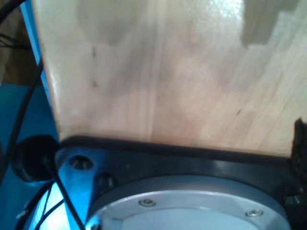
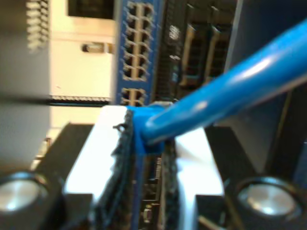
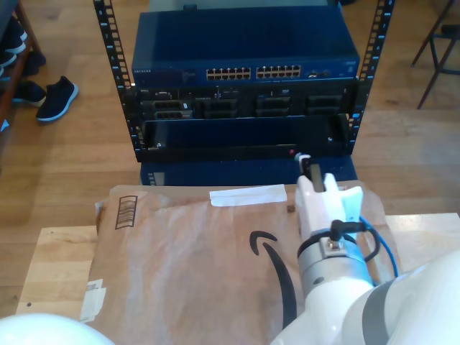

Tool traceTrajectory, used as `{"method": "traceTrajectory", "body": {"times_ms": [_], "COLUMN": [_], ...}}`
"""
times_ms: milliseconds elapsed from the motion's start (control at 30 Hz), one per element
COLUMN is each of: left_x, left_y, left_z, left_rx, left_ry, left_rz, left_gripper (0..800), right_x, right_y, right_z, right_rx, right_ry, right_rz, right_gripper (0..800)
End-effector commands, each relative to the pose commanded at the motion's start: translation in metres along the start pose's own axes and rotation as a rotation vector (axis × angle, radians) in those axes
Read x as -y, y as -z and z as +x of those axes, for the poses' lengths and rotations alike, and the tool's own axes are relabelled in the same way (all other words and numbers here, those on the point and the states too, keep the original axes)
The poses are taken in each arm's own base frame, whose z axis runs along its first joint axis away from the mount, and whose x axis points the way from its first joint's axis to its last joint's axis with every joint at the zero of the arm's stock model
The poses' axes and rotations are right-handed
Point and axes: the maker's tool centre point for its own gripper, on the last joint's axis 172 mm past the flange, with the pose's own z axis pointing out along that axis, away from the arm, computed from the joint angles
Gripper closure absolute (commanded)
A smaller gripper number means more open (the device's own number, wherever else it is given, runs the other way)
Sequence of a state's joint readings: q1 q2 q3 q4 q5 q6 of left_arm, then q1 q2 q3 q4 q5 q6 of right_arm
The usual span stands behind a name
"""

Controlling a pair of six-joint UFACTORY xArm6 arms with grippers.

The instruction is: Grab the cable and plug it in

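A light wooden table (image 3: 54, 262) is seen in the exterior view, its bare top exposed at that view's left and right edges. Most of it is covered by a flattened brown paper mailer (image 3: 194, 266), which lies directly on the wood and is printed with a black curved arrow. A white label strip (image 3: 248, 195) is stuck near the mailer's far edge, just beside the raised white claw and toward the exterior view's left of it. A barcode label (image 3: 92, 296) is fixed at the mailer's near corner, well apart from the claw. In the first wrist view, pale wood grain (image 1: 158, 72) is shown close up.
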State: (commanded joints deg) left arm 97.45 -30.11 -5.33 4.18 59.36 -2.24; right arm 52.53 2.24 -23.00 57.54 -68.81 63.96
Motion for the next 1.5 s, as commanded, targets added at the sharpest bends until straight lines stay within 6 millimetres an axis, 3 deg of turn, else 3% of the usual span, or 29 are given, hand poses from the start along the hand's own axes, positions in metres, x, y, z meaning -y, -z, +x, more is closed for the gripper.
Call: {"method": "traceTrajectory", "body": {"times_ms": [233,433,800,900,1067,1200,1500], "left_x": [0.000,0.000,0.000,0.000,0.000,0.000,0.000], "left_y": [-0.001,-0.001,0.000,-0.001,-0.001,0.000,0.000], "left_z": [-0.001,-0.001,0.000,-0.001,-0.001,0.000,0.000], "left_rx": [0.002,0.002,0.000,0.002,0.002,0.000,0.000], "left_ry": [0.000,0.000,0.001,0.001,0.000,0.001,0.001], "left_rz": [0.000,0.000,-0.001,-0.001,0.000,-0.001,-0.001], "left_gripper": [0,0,0,0,0,0,0], "right_x": [0.017,0.008,0.024,0.011,0.014,0.041,0.059], "right_y": [-0.011,-0.014,-0.015,-0.017,-0.019,-0.022,-0.014], "right_z": [-0.015,-0.007,-0.019,-0.020,-0.014,-0.020,-0.025], "right_rx": [0.023,0.002,0.023,0.023,-0.043,-0.088,-0.091], "right_ry": [0.002,0.088,0.130,0.160,0.089,-0.026,-0.084], "right_rz": [-0.009,-0.046,-0.030,-0.045,0.013,0.115,0.170], "right_gripper": [800,800,800,800,800,800,800]}}
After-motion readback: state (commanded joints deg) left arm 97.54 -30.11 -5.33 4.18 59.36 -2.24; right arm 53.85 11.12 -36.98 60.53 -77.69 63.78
